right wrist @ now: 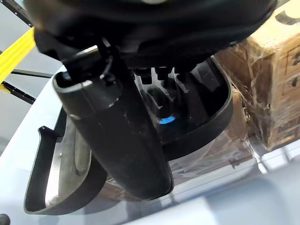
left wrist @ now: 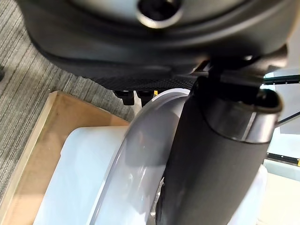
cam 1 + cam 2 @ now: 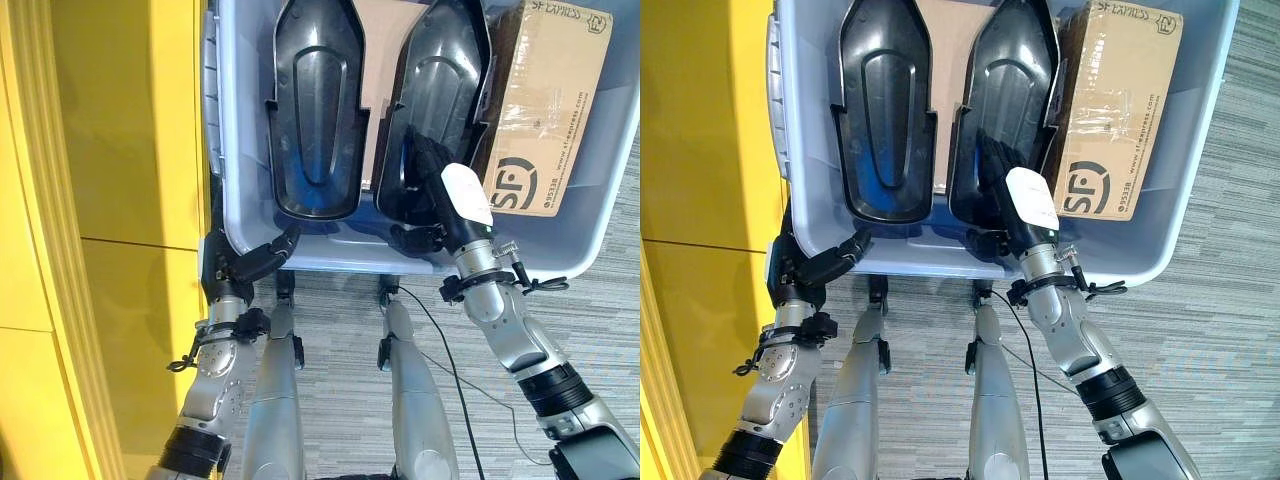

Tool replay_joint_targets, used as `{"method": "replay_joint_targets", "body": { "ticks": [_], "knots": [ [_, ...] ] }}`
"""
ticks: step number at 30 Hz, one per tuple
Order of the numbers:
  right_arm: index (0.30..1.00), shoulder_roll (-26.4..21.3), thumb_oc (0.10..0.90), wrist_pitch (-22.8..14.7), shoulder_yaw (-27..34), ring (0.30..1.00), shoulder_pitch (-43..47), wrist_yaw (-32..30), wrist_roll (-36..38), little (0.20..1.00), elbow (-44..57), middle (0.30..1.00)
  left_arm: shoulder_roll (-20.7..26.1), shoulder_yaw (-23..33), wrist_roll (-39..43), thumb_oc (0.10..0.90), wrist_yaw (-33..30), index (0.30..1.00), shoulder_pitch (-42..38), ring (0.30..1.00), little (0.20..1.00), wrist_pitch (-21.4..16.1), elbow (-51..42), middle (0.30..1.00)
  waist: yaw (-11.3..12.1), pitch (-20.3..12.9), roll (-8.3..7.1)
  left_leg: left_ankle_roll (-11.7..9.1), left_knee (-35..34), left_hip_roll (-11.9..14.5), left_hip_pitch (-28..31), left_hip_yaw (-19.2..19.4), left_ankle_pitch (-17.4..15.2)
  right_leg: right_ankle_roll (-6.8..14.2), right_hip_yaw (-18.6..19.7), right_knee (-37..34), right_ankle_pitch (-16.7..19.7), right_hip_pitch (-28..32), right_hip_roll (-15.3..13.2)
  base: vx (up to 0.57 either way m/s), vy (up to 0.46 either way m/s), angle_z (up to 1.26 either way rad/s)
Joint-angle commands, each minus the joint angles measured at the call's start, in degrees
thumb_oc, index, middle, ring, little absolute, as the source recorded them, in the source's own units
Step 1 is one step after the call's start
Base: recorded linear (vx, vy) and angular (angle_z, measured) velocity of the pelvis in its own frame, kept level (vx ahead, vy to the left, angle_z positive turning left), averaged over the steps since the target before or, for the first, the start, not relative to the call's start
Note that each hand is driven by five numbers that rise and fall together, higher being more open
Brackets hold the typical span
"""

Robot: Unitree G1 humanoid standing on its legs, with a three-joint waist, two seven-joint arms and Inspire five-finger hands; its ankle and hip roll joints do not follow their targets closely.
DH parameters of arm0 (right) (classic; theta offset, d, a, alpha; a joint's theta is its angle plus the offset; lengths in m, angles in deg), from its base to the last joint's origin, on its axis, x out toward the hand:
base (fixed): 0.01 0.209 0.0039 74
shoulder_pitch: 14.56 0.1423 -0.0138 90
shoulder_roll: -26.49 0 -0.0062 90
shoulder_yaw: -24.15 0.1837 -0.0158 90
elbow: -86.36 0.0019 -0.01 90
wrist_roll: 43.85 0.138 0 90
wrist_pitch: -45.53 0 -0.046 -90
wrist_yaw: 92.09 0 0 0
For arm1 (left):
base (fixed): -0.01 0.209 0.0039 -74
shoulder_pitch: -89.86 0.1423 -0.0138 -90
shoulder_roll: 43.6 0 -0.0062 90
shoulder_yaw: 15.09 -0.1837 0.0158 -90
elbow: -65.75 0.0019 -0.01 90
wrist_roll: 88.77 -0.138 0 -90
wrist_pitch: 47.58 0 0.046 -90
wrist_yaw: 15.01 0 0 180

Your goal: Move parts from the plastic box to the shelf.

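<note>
Parts, two black moulded shells, lie side by side in the pale plastic box beside a cardboard carton. Right robot hand curls over the near end of the right shell. Left robot hand is open at the box's near left corner.

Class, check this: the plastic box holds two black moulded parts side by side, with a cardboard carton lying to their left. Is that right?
Not quite. The cardboard carton lies to the right of the two black moulded parts in the plastic box, as the left eye view shows.
</note>
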Motion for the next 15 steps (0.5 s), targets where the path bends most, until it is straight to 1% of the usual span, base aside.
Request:
{"method": "replay_joint_targets", "body": {
  "ticks": [1, 3, 5, 8, 9, 10, 13, 14, 15],
  "knots": [
    [1.000, -0.33, 0.900, -1.53, 0.81, 1.000, 1.69, -2.80, -2.94, 1.000, 2.10, 1.000, 0.79, 0.17, -3.40, 0.900, -2.13, 1.000, 3.85, 1.000, 1.000, 0.98, 2.70, 1.000, 0.04, -0.63, 0.41, 0.67, 5.09, 0.72, -2.74, 1.52, -3.79, 2.73, 0.32, 9.25, -12.20, 5.46, -2.33, 0.00, 0.000, 0.00],
    [1.000, 0.28, 0.900, -0.23, -0.89, 1.000, 3.78, -4.52, -6.73, 1.000, -1.75, 1.000, 0.55, -0.28, -3.49, 0.900, -2.56, 1.000, 3.62, 1.000, 1.000, 0.76, 3.30, 1.000, 0.29, -0.63, 0.82, 0.69, 5.09, 0.61, -3.02, 1.51, -3.83, 2.70, 0.24, 9.49, -12.36, 5.19, -2.34, 0.00, 0.000, 0.00],
    [1.000, 0.78, 0.900, -0.03, -1.60, 1.000, 4.34, -4.87, -7.12, 1.000, -3.03, 1.000, 0.39, -0.33, -3.40, 0.900, -2.70, 1.000, 3.48, 1.000, 1.000, 0.65, 3.53, 1.000, 0.39, -0.63, 0.94, 0.68, 4.99, 0.55, -3.01, 1.48, -3.78, 2.69, 0.24, 9.49, -12.36, 5.15, -2.33, 0.00, 0.000, 0.00],
    [1.000, 2.18, 0.900, 0.81, -3.59, 1.000, 6.32, -5.77, -7.88, 1.000, -7.74, 1.000, 0.30, -1.11, -3.35, 0.900, -2.89, 1.000, 2.77, 1.000, 1.000, 0.51, 3.97, 1.000, 0.77, -0.63, 1.29, 0.70, 4.81, 0.41, -2.78, 1.42, -3.77, 2.70, 0.20, 9.51, -12.38, 5.32, -2.36, 0.00, 0.000, 0.00],
    [1.000, 3.26, 0.900, 1.33, -4.93, 1.000, 7.46, -6.15, -8.10, 1.000, -10.88, 1.000, 0.31, -1.65, -3.31, 0.900, -2.98, 1.000, 2.28, 1.000, 1.000, 0.37, 4.43, 1.000, 1.00, -0.63, 1.50, 0.69, 4.83, 0.37, -2.71, 1.42, -3.81, 2.73, 0.11, 9.54, -12.50, 5.46, -2.51, 0.00, 0.000, 0.00],
    [1.000, 3.29, 0.900, 1.30, -4.98, 1.000, 7.53, -6.21, -8.09, 1.000, -10.98, 1.000, 0.31, -1.63, -3.31, 0.900, -2.98, 1.000, 2.27, 1.000, 1.000, 0.35, 4.44, 1.000, 0.98, -0.63, 1.49, 0.69, 4.85, 0.37, -2.72, 1.42, -3.82, 2.73, 0.11, 9.54, -12.50, 5.45, -2.51, 0.00, 0.000, 0.00],
    [1.000, 4.50, 0.900, 2.16, -6.53, 1.000, 9.35, -7.22, -8.27, 1.000, -15.65, 1.000, 0.21, -2.42, -3.25, 0.900, -3.26, 1.000, 1.58, 1.000, 1.000, 0.12, 4.96, 1.000, 1.36, -0.63, 1.92, 0.69, 4.92, 0.26, -2.51, 1.40, -3.89, 2.72, 0.18, 9.70, -12.57, 5.56, -2.57, 0.00, 0.000, 0.00],
    [1.000, 5.27, 0.900, 2.93, -7.10, 1.000, 10.80, -8.25, -8.36, 1.000, -18.75, 1.000, 0.27, -2.81, -3.08, 0.900, -3.42, 1.000, 1.07, 1.000, 1.000, 0.02, 5.29, 1.000, 1.64, -0.63, 2.27, 0.70, 4.85, 0.21, -2.31, 1.44, -3.84, 2.68, 0.18, 9.76, -12.58, 5.62, -2.60, 0.00, 0.000, 0.00],
    [1.000, 5.31, 0.900, 2.88, -7.16, 1.000, 10.89, -8.33, -8.33, 1.000, -18.88, 1.000, 0.27, -2.79, -3.08, 0.900, -3.42, 1.000, 1.04, 1.000, 1.000, 0.01, 5.31, 1.000, 1.63, -0.63, 2.26, 0.70, 4.84, 0.21, -2.33, 1.44, -3.84, 2.68, 0.18, 9.76, -12.58, 5.60, -2.60, 0.00, 0.000, 0.00]
  ]
}}
